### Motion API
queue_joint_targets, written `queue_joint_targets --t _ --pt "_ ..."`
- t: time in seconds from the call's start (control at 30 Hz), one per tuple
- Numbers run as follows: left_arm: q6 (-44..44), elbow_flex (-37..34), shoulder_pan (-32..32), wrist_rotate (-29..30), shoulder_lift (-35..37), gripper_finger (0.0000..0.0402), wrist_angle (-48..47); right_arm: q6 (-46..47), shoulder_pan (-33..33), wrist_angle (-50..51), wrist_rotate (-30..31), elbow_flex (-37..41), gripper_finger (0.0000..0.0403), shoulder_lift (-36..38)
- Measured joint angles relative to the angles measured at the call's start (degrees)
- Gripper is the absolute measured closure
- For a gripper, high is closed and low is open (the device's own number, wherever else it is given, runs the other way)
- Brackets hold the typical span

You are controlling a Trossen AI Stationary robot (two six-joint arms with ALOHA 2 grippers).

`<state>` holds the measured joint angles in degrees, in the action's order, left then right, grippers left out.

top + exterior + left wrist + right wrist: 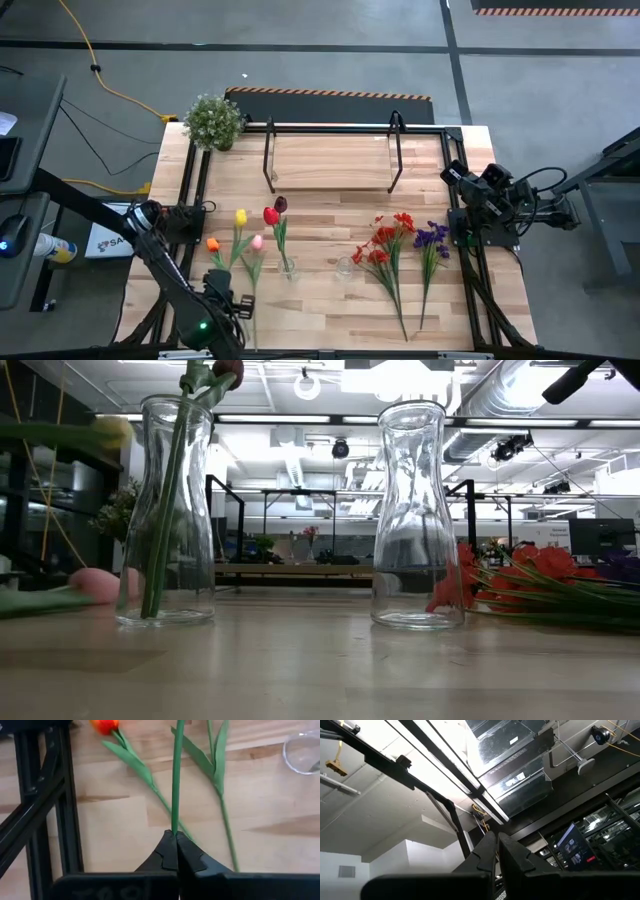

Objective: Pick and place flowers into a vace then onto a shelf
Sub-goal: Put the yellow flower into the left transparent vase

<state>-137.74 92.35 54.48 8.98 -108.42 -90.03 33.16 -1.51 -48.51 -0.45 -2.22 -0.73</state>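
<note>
Closed tight on a green stem, the left gripper fills the foreground of its own wrist view, fingertips pinched together at the stem's lower end, the stem running straight away from them over the planks. From above, this gripper sits at the near left part of the plank tabletop, at the foot of the yellow tulip.

Largest after the tabletop is the shelf, a light-wood board on a thin black frame, standing at the far middle of the table, well apart from both grippers. A bushy potted plant sits at the far left corner beside it.

The right arm waits folded at the table's right edge, its gripper shut on nothing and pointed up at the ceiling.

Two clear glass vases stand mid-table: the left vase holds a red tulip and a maroon tulip; the right vase is empty. Red small-blossom sprays and a purple spray lie flat right of the vases.

A pink tulip and an orange tulip lie on the planks beside the held flower, the orange one's stem passing just beside the left fingertips.

A white box on the floor left of the table bears writing that is partly hidden; only "SA" can be read.
</note>
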Motion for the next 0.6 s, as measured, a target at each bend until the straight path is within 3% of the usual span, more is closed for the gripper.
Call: queue_joint_targets --t 0.43,0.6 --pt "-0.2 6.7 0.0 2.8 0.0 0.0381 0.1 0.0 0.0 0.0 0.0 0.0 0.0391 0.0" --pt "-0.5 8.2 -0.1 6.7 0.0 0.0381 0.0 -0.1 0.0 0.0 0.1 0.0 0.0391 0.0"
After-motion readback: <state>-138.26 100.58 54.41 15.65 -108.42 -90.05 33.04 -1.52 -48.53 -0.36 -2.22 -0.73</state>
